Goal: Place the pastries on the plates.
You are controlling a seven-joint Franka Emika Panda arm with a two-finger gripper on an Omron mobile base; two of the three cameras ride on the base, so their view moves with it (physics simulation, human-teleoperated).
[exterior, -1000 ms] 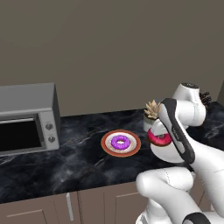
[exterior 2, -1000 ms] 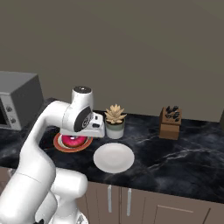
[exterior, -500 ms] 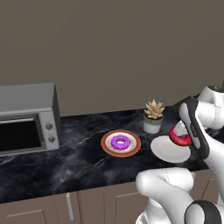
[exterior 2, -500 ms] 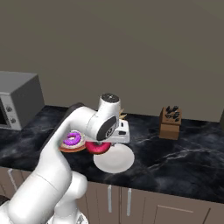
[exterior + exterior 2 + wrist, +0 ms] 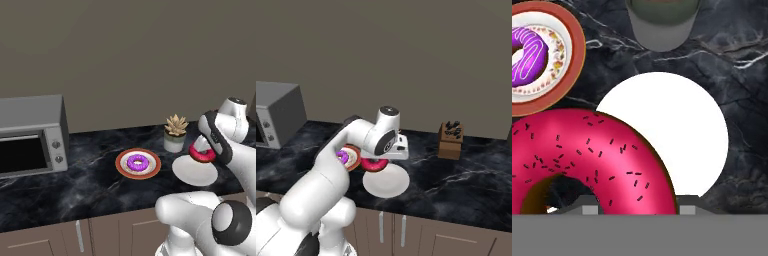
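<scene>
A red-pink sprinkled donut (image 5: 201, 155) hangs in my gripper (image 5: 202, 150), which is shut on it just above the plain white plate (image 5: 195, 174). From the right the donut (image 5: 374, 164) hovers over the far-left part of that plate (image 5: 388, 185). In the hand view the donut (image 5: 587, 155) looms at lower left, overlapping the white plate (image 5: 677, 125). The purple donut (image 5: 138, 162) lies in the middle of the orange-rimmed plate (image 5: 120, 163), also seen at the hand view's upper left as purple donut (image 5: 527, 50) on plate (image 5: 577, 60).
A potted succulent (image 5: 175, 134) stands right behind the white plate, its pot (image 5: 662, 25) close above it in the hand view. A microwave (image 5: 30, 135) sits at the counter's far left and a knife block (image 5: 450, 141) at the back right.
The arm has swung right with the red-pink donut, from beside the orange-rimmed plate to above the white plate. The purple donut and both plates stayed put.
</scene>
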